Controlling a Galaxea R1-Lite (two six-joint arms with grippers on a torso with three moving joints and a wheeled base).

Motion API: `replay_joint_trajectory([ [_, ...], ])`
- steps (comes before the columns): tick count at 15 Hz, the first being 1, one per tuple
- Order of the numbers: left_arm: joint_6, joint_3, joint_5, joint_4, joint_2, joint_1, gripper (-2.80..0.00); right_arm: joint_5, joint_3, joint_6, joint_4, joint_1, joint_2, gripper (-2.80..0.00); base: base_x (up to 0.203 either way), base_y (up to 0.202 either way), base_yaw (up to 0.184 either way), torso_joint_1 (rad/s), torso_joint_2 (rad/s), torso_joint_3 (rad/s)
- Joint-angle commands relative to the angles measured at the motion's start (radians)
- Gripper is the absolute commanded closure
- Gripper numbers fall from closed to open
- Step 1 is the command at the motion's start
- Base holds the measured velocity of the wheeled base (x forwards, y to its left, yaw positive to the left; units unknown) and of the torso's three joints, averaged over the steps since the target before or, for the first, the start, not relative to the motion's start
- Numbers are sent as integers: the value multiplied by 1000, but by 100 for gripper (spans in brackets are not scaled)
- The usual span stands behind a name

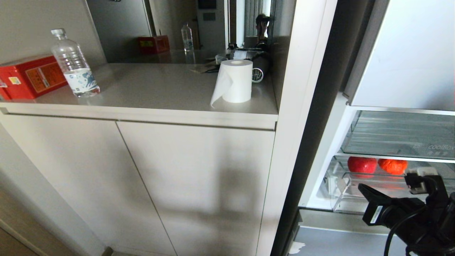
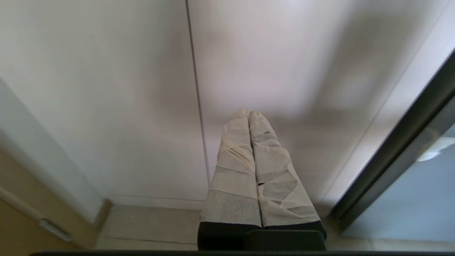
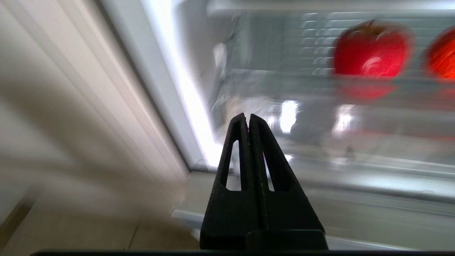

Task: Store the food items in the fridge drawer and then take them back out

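Note:
Two food items lie in the clear fridge drawer [image 1: 340,193] at the lower right: a smooth red fruit [image 1: 362,165] and a lumpy orange one [image 1: 392,166]. My right gripper [image 1: 360,187] is black and shut, with nothing in it. It hovers just in front of the drawer's front lip, below the fruits. In the right wrist view the right gripper [image 3: 247,115] points at the drawer [image 3: 270,89], with the red fruit [image 3: 371,49] and the orange fruit [image 3: 442,58] beyond. My left gripper [image 2: 249,112], tape-wrapped and shut, hangs parked facing the cabinet doors.
A clear bin with lettering [image 1: 401,137] sits above the drawer. Left of the fridge is a counter [image 1: 160,89] with a water bottle [image 1: 75,65], a red box [image 1: 30,76] and a paper roll [image 1: 236,85], above cabinet doors [image 1: 195,185]. The glossy back panel reflects the bottle and the red box.

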Motion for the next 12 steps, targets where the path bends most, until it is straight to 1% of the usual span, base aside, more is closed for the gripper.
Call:
replay_joint_trajectory([
  [1,0,0,0,0,0,-2,0,6,0,0,22,1,-21,0,0,0,0,0,0,0],
  [2,0,0,0,0,0,-2,0,10,0,2,44,2,-19,0,0,0,0,0,0,0],
  [3,0,0,0,0,0,-2,0,13,0,2,45,2,-17,-280,0,0,0,0,0,0],
  [8,0,0,0,0,0,-2,0,5,-50,-1,22,-11,-77,-280,0,0,0,0,0,0],
  [10,0,0,0,0,0,-2,0,4,-70,-21,30,-49,-87,-280,0,0,0,0,0,0],
  [12,0,0,0,0,0,-2,0,4,-103,-45,73,-117,-82,-280,0,0,0,0,0,0],
])
